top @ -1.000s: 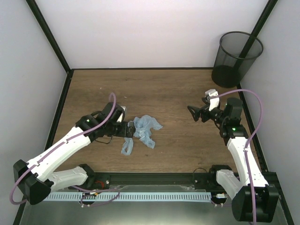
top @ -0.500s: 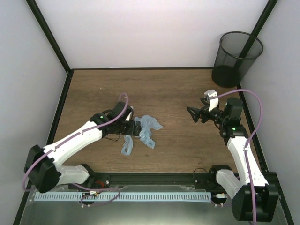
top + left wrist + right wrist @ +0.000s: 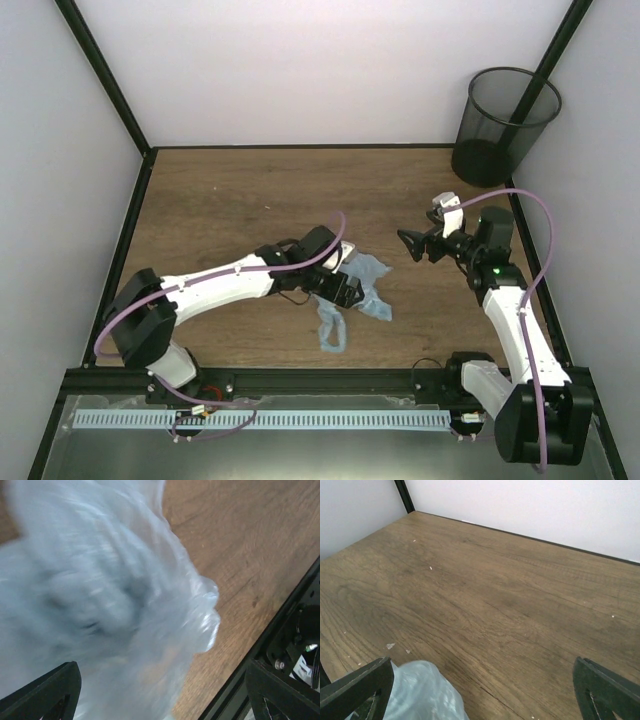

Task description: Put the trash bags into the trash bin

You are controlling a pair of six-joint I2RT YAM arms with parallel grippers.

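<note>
The light-blue trash bag [image 3: 368,292] lies crumpled on the wooden table, right of centre, with a tail [image 3: 333,335] trailing toward the front edge. My left gripper [image 3: 343,288] is pressed against its left side. In the left wrist view the blurred bag [image 3: 110,605] fills the space between the wide-apart fingers, so the left gripper [image 3: 160,692] is open around it. My right gripper [image 3: 410,243] is open and empty, hovering just right of the bag; a corner of the bag [image 3: 420,692] shows in the right wrist view. The black mesh trash bin [image 3: 505,125] stands at the far right corner.
White walls and black frame posts enclose the table on the left, back and right. A black rail [image 3: 320,378] runs along the front edge. The bin sits behind the right arm [image 3: 510,310], beside a slanted post [image 3: 545,65].
My left arm has swept to the right across the table, and the bag has moved right with it, toward the right gripper. The right arm has stayed nearly still.
</note>
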